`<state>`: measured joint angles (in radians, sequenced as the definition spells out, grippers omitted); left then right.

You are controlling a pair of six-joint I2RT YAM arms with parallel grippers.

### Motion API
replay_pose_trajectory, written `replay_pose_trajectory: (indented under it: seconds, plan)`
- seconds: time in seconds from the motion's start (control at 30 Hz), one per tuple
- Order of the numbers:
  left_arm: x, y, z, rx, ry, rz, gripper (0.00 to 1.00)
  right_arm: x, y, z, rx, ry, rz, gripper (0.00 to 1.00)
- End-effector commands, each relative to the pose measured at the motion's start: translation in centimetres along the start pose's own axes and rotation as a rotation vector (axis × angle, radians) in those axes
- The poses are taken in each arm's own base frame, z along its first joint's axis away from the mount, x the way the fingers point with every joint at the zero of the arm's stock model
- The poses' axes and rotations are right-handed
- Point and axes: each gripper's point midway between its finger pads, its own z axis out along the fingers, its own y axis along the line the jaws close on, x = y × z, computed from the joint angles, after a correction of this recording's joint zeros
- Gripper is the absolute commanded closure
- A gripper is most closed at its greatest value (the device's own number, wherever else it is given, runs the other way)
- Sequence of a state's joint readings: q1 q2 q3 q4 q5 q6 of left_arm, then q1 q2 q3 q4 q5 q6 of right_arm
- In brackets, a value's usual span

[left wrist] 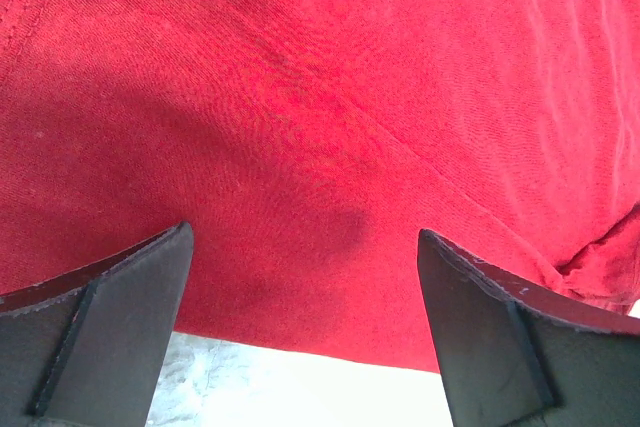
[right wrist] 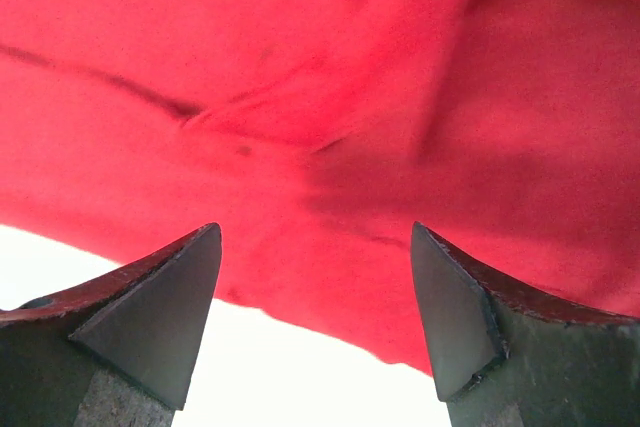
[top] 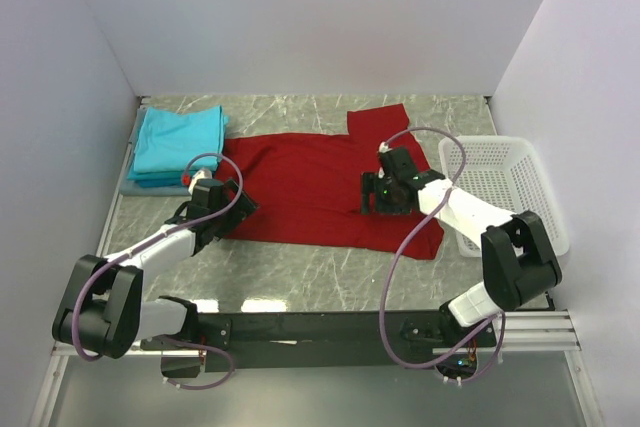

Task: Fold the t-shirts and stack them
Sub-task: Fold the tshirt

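- The dark red t-shirt (top: 305, 192) lies opened out in the middle of the worktop (top: 300, 277). It is not folded. One sleeve sticks out toward the far wall, and a lower corner reaches toward the near right.
- In the left wrist view the red cloth (left wrist: 330, 117) fills almost the whole frame. A diagonal crease crosses it, and its edge ends just beyond the fingertips (left wrist: 165, 257), with pale marble showing past it.
- In the right wrist view the same shirt (right wrist: 330, 77) shows soft wrinkles meeting near its centre. Its edge runs slantwise above a bright, washed-out strip.
- The left claw (top: 228, 205) sits at the left edge of the red shirt. Its jaws are spread wide with nothing between them.
- The right claw (top: 378, 197) hangs over the right part of the shirt. Its jaws are also parted and hold nothing.
- The teal t-shirts (top: 180, 142) lie folded in a flat pile at the far left corner of the worktop. They are just beside the red shirt's left end, and I cannot tell whether they touch it.
- A white lattice basket (top: 540, 202) stands at the right edge, next to the right arm.
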<state>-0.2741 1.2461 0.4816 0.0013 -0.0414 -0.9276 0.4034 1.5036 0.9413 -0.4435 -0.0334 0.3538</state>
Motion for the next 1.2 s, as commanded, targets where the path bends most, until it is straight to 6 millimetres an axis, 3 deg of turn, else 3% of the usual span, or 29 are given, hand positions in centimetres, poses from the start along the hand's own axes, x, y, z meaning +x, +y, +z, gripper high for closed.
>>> replay_pose_trajectory:
  seconds: [0.0,0.2,0.4,0.5,0.6,0.67,0.7,0.8,0.87,0.97,1.0,1.07,1.1,1.13,1.17]
  plan:
    - [-1.0,-1.2,-0.5,0.041,-0.023,0.017,0.01,0.3,1.7,-0.3,-0.033,-0.028,0.021,0.17]
    - [-1.4,-0.7,-1.1,0.013,-0.048,0.019,0.01,-0.1,3.4,2.2,-0.081,-0.009,0.044,0.17]
    - [-1.6,-0.8,-1.5,0.024,-0.061,0.017,0.01,-2.8,4.5,4.2,-0.084,-0.055,0.049,0.17]
    - [-1.6,-0.7,-1.5,0.013,-0.052,0.028,0.01,-5.7,6.1,4.4,-0.102,-0.110,0.054,0.18]
    - [-1.7,-1.1,-1.7,0.023,-0.048,0.030,0.00,-10.2,9.1,3.7,-0.159,-0.185,0.047,0.18]
    - [-1.9,-1.4,-2.0,0.030,-0.054,0.026,0.01,-11.0,10.1,4.2,-0.153,-0.180,0.045,0.18]
    - [-2.1,-1.5,-2.1,0.029,-0.057,0.026,0.01,-12.3,10.8,3.6,-0.159,-0.194,0.049,0.18]
    - [-2.6,-1.9,-2.8,0.041,-0.077,0.027,0.00,-13.3,11.7,3.1,-0.174,-0.207,0.044,0.18]
    - [-3.1,-2.4,-3.3,0.056,-0.094,0.031,0.01,-13.6,11.6,1.9,-0.176,-0.231,0.043,0.18]
    - [-3.6,-3.2,-3.5,0.083,-0.104,0.031,0.01,-12.5,9.6,0.3,-0.117,-0.248,0.053,0.17]
    - [-3.8,-3.6,-3.5,0.100,-0.113,0.032,0.01,-10.7,7.9,0.7,-0.060,-0.218,0.058,0.17]
    - [-3.9,-4.3,-3.1,0.122,-0.103,0.038,0.01,-9.7,6.8,-0.9,-0.043,-0.235,0.070,0.16]
    - [-4.2,-4.8,-2.9,0.140,-0.116,0.039,0.00,-7.7,5.4,-0.4,-0.011,-0.196,0.073,0.16]
    - [-3.9,-4.8,-2.2,0.135,-0.095,0.043,0.01,-7.5,4.8,-1.4,0.002,-0.215,0.080,0.16]
    - [-3.8,-4.9,-1.9,0.132,-0.087,0.046,0.00,-5.6,3.7,-1.2,0.032,-0.181,0.077,0.16]
